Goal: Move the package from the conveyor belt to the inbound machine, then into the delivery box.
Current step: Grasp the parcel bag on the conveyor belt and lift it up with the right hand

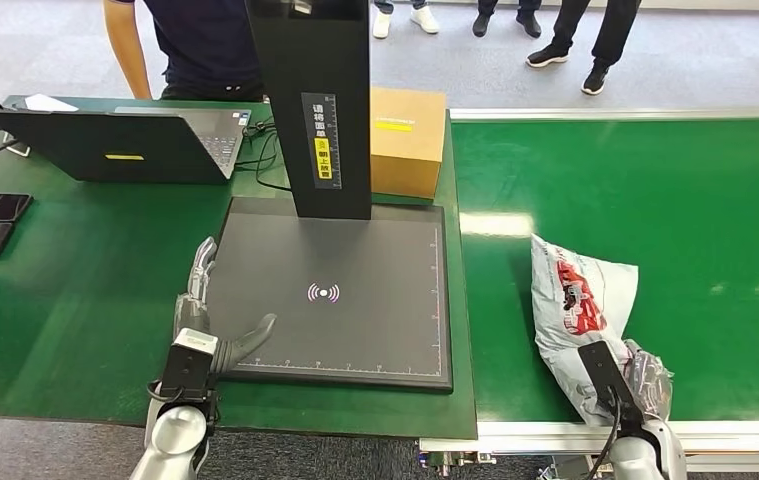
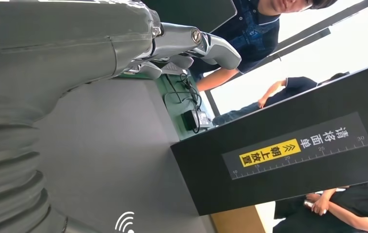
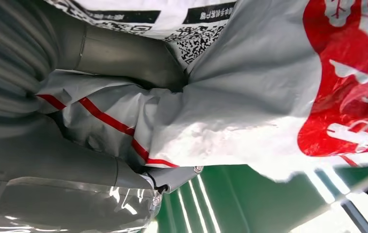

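Looking through my cameras, I see the package, a soft grey and white mail bag with red print, held up above the green conveyor belt near its front edge. My right hand is at the near end of the bag. In the right wrist view the fingers press into the crumpled plastic and bunch it up, so I think this hand has hold of the bag. It looks lifted already. My left hand rests at the left edge of the inbound machine's flat black scan pad. Its fingers are spread apart and it holds nothing. The thumb hovers above the pad. The pad has a small wave sign in the middle and nothing on it. A black post stands at the back of the pad, and a brown cardboard box sits just behind it. I cannot tell if that is the delivery box. So I think the job has just begun. The grab looks made, but the carry to the pad and the drop into the box are both left to do.
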